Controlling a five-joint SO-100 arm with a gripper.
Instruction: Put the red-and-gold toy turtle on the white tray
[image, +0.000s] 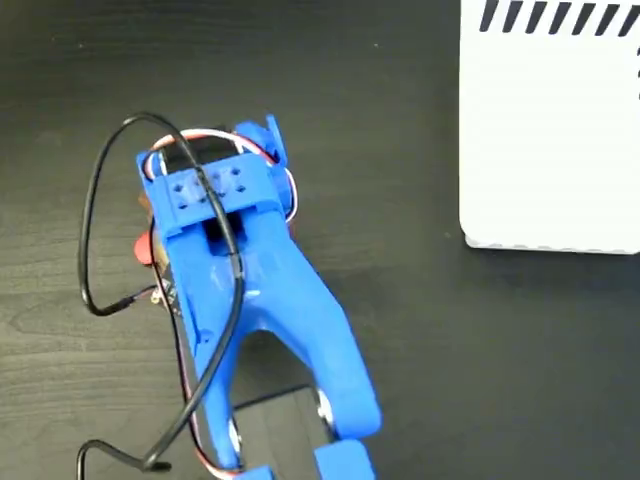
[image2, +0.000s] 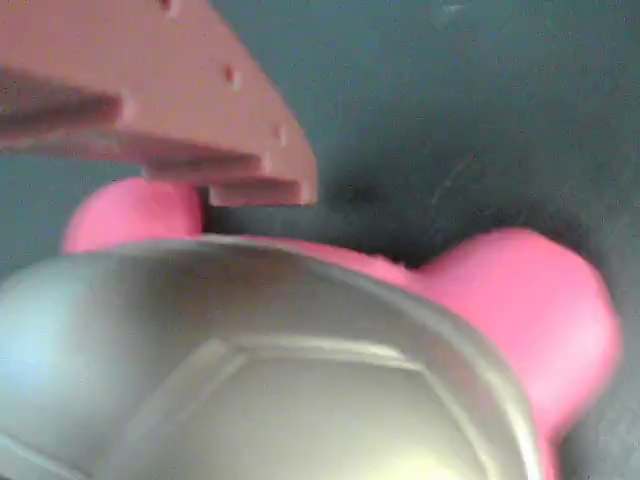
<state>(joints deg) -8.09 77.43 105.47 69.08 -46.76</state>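
The red-and-gold toy turtle (image2: 300, 380) fills the wrist view from very close: a shiny gold shell with a pink-red leg (image2: 135, 212) at upper left and a larger pink-red lobe (image2: 530, 310) at right. One gripper finger (image2: 190, 110) reaches in from the upper left, its tip just above the shell and beside that leg. The other finger is out of view. In the fixed view my blue gripper (image: 195, 205) stands over the turtle, and only a red bit of the turtle (image: 143, 248) peeks out at its left. The white tray (image: 550, 140) lies at the top right, far from the gripper.
The blue arm (image: 280, 320) runs from the bottom edge up to the left centre of the dark wooden table (image: 420, 330). A black cable (image: 95, 220) loops out on its left. Slanted black stripes (image: 560, 16) mark the tray's top edge.
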